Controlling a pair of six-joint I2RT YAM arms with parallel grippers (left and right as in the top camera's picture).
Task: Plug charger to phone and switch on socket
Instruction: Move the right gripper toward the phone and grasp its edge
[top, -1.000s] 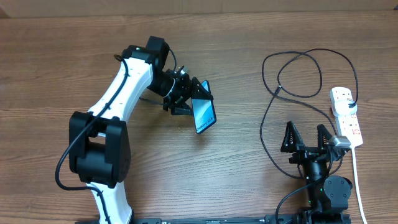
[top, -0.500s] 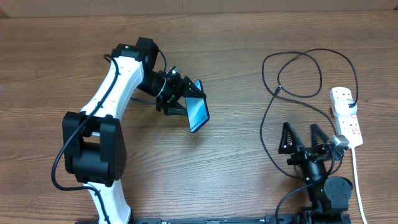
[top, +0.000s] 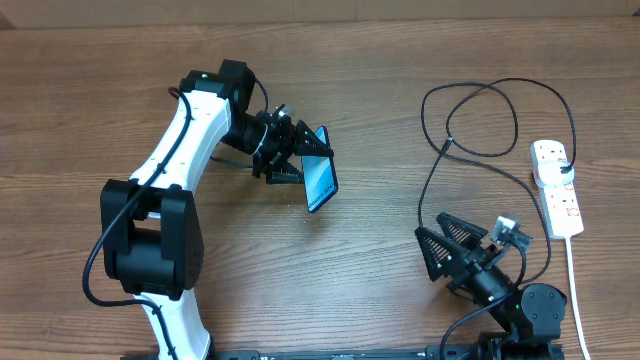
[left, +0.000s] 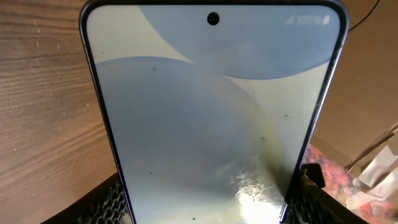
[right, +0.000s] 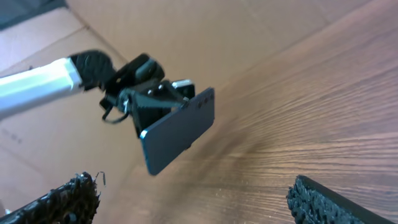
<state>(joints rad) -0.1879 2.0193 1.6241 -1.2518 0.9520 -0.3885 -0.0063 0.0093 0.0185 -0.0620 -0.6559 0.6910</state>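
Observation:
My left gripper (top: 292, 160) is shut on the phone (top: 320, 181) and holds it tilted above the table at centre left, its light blue screen facing up. The screen fills the left wrist view (left: 211, 112). In the right wrist view the phone's dark back (right: 177, 129) shows, held by the left gripper (right: 152, 99). My right gripper (top: 448, 245) is open and empty at the lower right, pointing left toward the phone; its fingers (right: 193, 199) frame bare wood. The black charger cable (top: 470, 120) loops at the right. The white socket strip (top: 556, 188) lies at the far right edge.
The strip's white cord (top: 574, 280) runs down the right edge toward the front. The right arm's base (top: 530, 310) stands at the front right, the left arm's base (top: 226, 353) at the front left. Cardboard walls (right: 205, 31) stand behind the table.
The left arm first drew the phone slightly up and left, then held still. The right gripper swung from pointing away to pointing left toward the phone.

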